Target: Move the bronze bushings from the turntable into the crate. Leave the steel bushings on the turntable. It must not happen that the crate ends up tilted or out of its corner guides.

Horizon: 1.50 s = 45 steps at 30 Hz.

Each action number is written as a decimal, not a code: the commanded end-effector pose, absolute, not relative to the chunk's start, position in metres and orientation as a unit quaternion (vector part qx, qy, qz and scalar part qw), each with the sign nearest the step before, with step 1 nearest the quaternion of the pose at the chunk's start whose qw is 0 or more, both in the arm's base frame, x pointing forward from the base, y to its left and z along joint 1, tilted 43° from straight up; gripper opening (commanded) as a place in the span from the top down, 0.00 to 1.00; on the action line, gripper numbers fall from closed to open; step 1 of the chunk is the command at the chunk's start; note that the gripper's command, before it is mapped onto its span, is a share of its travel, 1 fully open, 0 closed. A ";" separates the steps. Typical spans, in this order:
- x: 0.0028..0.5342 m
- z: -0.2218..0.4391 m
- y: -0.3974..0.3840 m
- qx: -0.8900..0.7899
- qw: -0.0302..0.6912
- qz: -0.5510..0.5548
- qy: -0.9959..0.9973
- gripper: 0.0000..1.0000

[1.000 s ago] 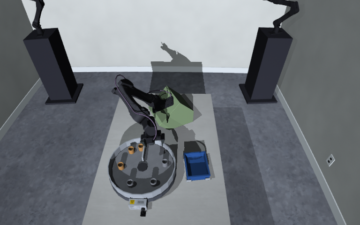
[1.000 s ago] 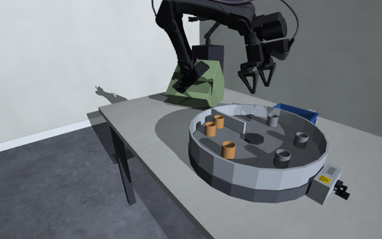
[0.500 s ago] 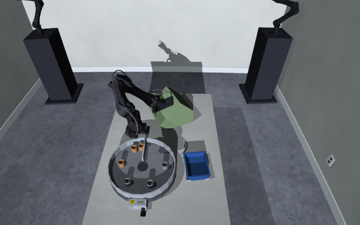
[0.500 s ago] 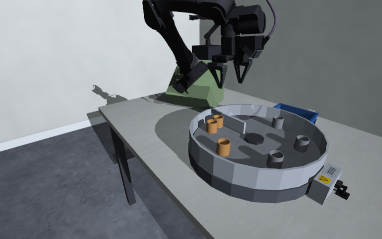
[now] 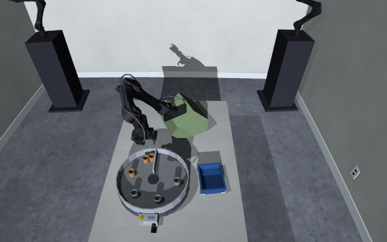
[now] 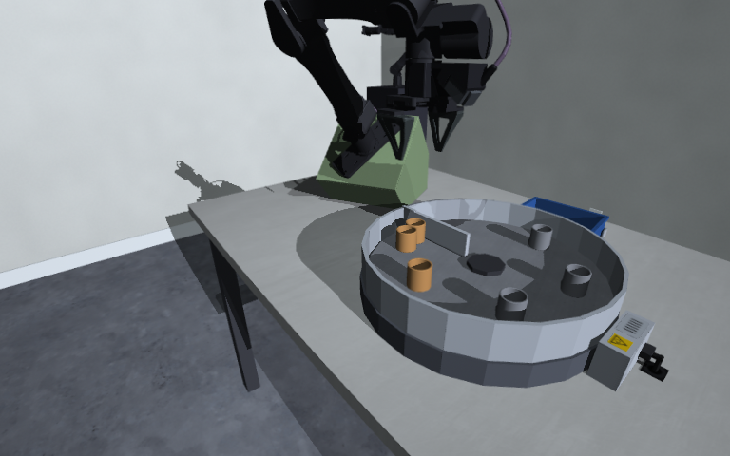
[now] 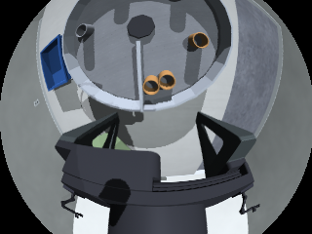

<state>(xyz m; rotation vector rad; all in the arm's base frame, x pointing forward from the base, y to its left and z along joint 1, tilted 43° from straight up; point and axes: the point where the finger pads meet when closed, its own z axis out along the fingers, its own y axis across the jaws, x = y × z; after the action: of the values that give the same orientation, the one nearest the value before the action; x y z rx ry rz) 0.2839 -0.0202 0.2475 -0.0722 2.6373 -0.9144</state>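
Bronze bushings (image 5: 151,160) (image 6: 419,232) (image 7: 151,91), an upright pair beside the divider (image 5: 154,161) (image 6: 441,231) (image 7: 138,73) on the turntable (image 5: 171,206) (image 6: 468,335) (image 7: 112,54), lie forward of and below my hand (image 5: 148,142) (image 6: 419,154) (image 7: 157,116), which hangs empty, fingers spread wide, outside the rim.

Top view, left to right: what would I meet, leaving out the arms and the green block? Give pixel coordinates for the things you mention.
Left black pedestal (image 5: 47,71), round pale-walled turntable (image 5: 171,207) (image 6: 511,341) (image 7: 97,95), open blue crate (image 5: 211,170) (image 6: 565,207) (image 7: 58,78), right black pedestal (image 5: 280,76) (image 6: 374,93), white wall outlet (image 5: 355,172) (image 7: 36,102).
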 end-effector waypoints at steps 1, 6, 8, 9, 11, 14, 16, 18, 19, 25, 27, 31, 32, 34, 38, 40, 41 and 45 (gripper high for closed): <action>0.284 0.259 -0.019 -0.020 0.186 -0.319 0.929 0.00; 0.284 0.259 -0.019 -0.021 0.185 -0.319 0.929 0.00; 0.284 0.259 -0.019 -0.021 0.185 -0.319 0.929 0.00; 0.284 0.259 -0.019 -0.021 0.185 -0.319 0.929 0.00; 0.284 0.259 -0.019 -0.021 0.185 -0.319 0.929 0.89; 0.284 0.259 -0.019 -0.021 0.185 -0.319 0.929 0.89; 0.284 0.259 -0.019 -0.021 0.185 -0.319 0.929 0.89; 0.284 0.259 -0.019 -0.021 0.185 -0.319 0.929 0.89; 0.284 0.259 -0.019 -0.021 0.185 -0.319 0.929 0.89; 0.284 0.259 -0.019 -0.021 0.185 -0.319 0.929 0.89; 0.284 0.259 -0.019 -0.021 0.185 -0.319 0.929 0.89; 0.284 0.259 -0.019 -0.021 0.185 -0.319 0.929 0.89; 0.284 0.259 -0.019 -0.021 0.185 -0.319 0.929 0.89; 0.284 0.259 -0.019 -0.021 0.185 -0.319 0.929 0.89; 0.284 0.259 -0.019 -0.021 0.185 -0.319 0.929 0.89; 0.284 0.259 -0.019 -0.021 0.185 -0.319 0.929 0.89; 0.284 0.259 -0.019 -0.021 0.185 -0.319 0.929 0.89; 0.284 0.259 -0.019 -0.021 0.185 -0.319 0.929 0.82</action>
<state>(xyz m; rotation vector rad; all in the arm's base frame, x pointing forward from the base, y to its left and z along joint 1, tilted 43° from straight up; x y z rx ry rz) 0.2824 -0.0207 0.2472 -0.0758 2.6431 -0.9196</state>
